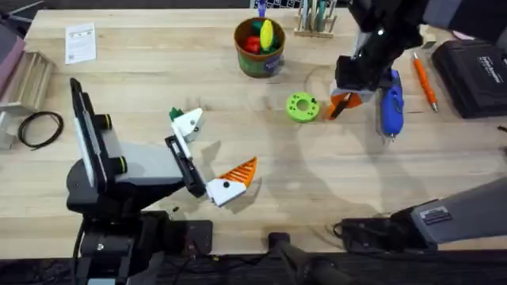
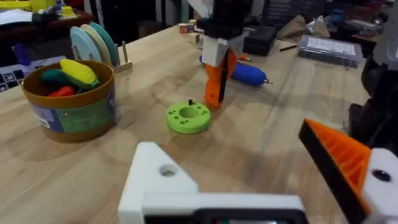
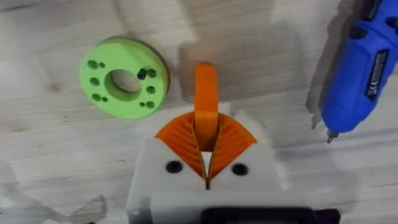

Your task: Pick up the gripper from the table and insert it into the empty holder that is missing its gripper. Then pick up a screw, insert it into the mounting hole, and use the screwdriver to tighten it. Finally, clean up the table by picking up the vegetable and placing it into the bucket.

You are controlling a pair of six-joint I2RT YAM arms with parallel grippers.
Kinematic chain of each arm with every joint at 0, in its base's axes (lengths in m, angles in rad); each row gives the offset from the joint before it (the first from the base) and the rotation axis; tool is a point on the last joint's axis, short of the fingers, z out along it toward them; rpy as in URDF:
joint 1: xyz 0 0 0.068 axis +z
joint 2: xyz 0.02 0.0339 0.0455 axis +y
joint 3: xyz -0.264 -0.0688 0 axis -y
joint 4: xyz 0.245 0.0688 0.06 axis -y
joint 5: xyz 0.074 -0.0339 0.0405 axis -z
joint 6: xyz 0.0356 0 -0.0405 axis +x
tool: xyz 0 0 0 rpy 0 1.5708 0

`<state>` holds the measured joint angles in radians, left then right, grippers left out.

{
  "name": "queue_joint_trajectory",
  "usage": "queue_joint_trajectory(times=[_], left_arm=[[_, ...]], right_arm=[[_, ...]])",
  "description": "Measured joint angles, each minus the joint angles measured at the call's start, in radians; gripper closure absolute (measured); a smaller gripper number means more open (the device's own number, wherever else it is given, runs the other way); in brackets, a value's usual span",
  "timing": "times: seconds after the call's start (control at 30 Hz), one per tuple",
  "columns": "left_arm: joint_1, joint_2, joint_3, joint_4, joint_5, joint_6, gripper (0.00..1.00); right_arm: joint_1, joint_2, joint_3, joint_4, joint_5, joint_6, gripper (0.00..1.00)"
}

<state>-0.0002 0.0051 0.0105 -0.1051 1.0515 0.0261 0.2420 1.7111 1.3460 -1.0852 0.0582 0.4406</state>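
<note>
White and bare, the holder (image 1: 188, 123) on your left gripper (image 1: 207, 157) waits at the left, jaws spread with nothing between. Right of it, beside the green disc (image 1: 302, 106), your right gripper (image 3: 206, 142) pinches the gripper (image 3: 206, 98) upright. Carry it leftward, black face inward, and seat it squarely.

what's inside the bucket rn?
The bucket holds toys: a yellow corn-like piece on top, a dark-green piece beside it, and a red one lower down. Whatever lies beneath them is hidden by the toys and the bucket's wall.
</note>
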Motion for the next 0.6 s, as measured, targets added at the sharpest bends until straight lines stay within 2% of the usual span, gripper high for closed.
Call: queue_joint_trajectory(times=[0.1, 0.2, 0.23, 0.27, 0.43, 0.5, 0.6], left_arm=[[0.0, 0.0, 0.0, 0.0, 0.0, 0.0, 0.014], [0.0, 0.0, 0.0, 0.0, 0.0, 0.0, 0.015], [0.0, 0.0, 0.0, 0.0, 0.0, 0.0, 0.015], [0.0, 0.0, 0.0, 0.0, 0.0, 0.0, 0.015], [0.0, 0.0, 0.0, 0.0, 0.0, 0.0, 0.015], [0.0, 0.0, 0.0, 0.0, 0.0, 0.0, 0.015], [0.0, 0.0, 0.0, 0.0, 0.0, 0.0, 0.015]], right_arm=[[0.0, -0.056, 0.0, -0.003, 0.0, 0.0, 0.992], [0.0, -0.162, 0.0, -0.004, -0.003, 0.0, 0.992], [0.0, -0.202, 0.0, -0.005, -0.006, 0.0, 0.992], [0.0, -0.31, 0.0, -0.005, -0.03, 0.0, 0.992], [0.0, -0.42, 0.0, -0.001, -0.09, 0.0, 0.992], [0.0, -0.455, -0.015, 0.035, -0.119, 0.0, 0.992], [0.0, -0.525, -0.098, 0.144, -0.184, 0.0, 0.992]])
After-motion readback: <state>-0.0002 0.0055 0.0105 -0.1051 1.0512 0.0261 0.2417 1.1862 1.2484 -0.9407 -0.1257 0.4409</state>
